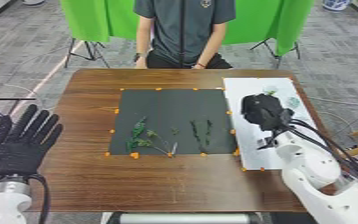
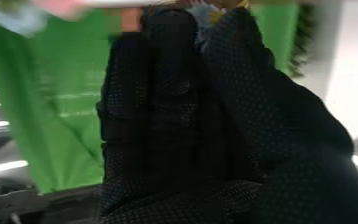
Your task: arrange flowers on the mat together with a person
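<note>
In the head view my right hand [image 1: 264, 111] is over the white sheet [image 1: 262, 159] on the table's right. Pale flowers [image 1: 293, 102] lie there beside it. The right wrist view has my right hand [image 2: 171, 100] with straight fingers, its thumb close to them. A white and yellow flower [image 2: 204, 14] shows between the tips; whether they touch it, I cannot tell. My left hand [image 1: 20, 145] is held open left of the table. On the dark mat [image 1: 171, 107] lie green leafy stems [image 1: 138, 134] at lower left and thin stems [image 1: 202, 134] at lower right.
Orange markers [image 1: 135, 155] dot the edges of the mat and sheet. Across the brown table [image 1: 158, 185] sits a person [image 1: 182, 37], hands low by the far edge, with a green cloth [image 1: 273, 25] behind.
</note>
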